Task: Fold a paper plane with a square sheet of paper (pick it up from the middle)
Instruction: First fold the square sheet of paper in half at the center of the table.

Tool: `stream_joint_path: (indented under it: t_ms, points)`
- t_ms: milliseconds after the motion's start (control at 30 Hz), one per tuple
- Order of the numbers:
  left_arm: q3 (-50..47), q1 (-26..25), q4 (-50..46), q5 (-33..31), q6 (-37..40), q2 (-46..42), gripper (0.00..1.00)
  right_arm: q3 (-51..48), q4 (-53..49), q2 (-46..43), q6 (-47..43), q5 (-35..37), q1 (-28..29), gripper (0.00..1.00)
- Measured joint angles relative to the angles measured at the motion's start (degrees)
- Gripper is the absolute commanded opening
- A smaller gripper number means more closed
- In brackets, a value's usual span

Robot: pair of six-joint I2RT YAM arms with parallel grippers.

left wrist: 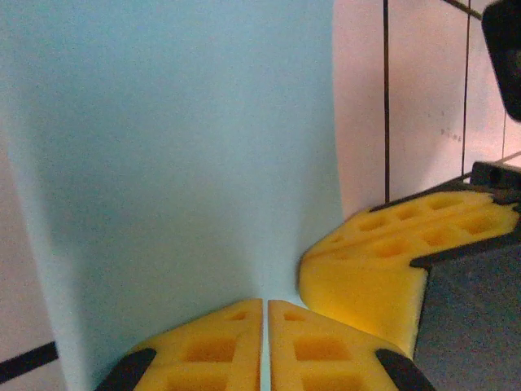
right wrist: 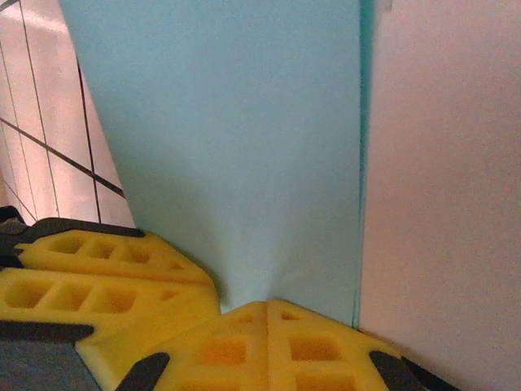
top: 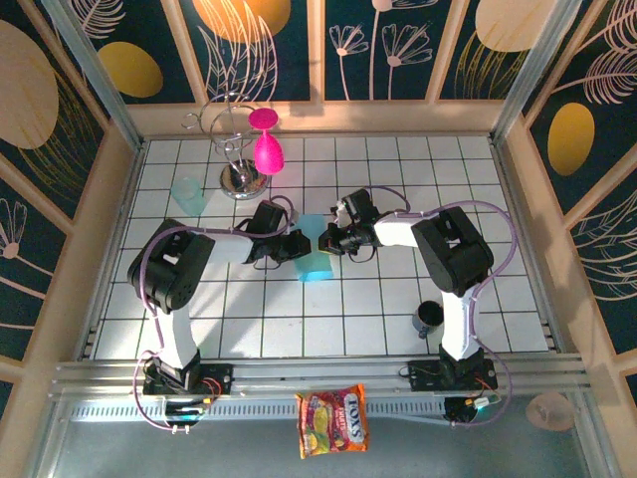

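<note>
White-tiled table (top: 398, 299): you have left fingers (left wrist: 212, 350) slightly open and right fingers (right wrist: 317, 346) pinched shut on square sheet of paper (top: 317, 264), mid-table. Teal cup (top: 187, 196) toward far-left corner; dark cup (top: 428, 317) toward near-right corner, contents unreadable.

White grid-tiled table (top: 398, 169) w/ wire stand (top: 242, 179) at back-left, pale-teal cup (top: 187, 196) just left of it, dark cup (top: 428, 317) nr front-right, square sheet of paper (top: 315, 261) at ctr, unclear if it rests on the tiles.
</note>
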Motion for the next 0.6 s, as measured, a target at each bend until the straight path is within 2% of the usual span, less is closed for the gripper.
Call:
stream_joint_path:
  t_ms: [300, 500, 600]
  points:
    - [-2.0, 5.0, -0.3, -1.2, 1.4, -1.7, 0.12, -0.2, 0.4, 0.0, 0.0, 0.0, -0.3, 0.00]
    - [-2.6, 8.9, -6.2, -7.9, 4.2, -6.0, 0.13, -0.3, 0.7, 0.0, 0.0, -0.1, -0.3, 0.00]
    - [-2.5, 8.1, -7.4, -9.6, 4.5, -9.3, 0.14, -0.3, 0.7, 0.0, 0.0, -0.2, -0.3, 0.00]
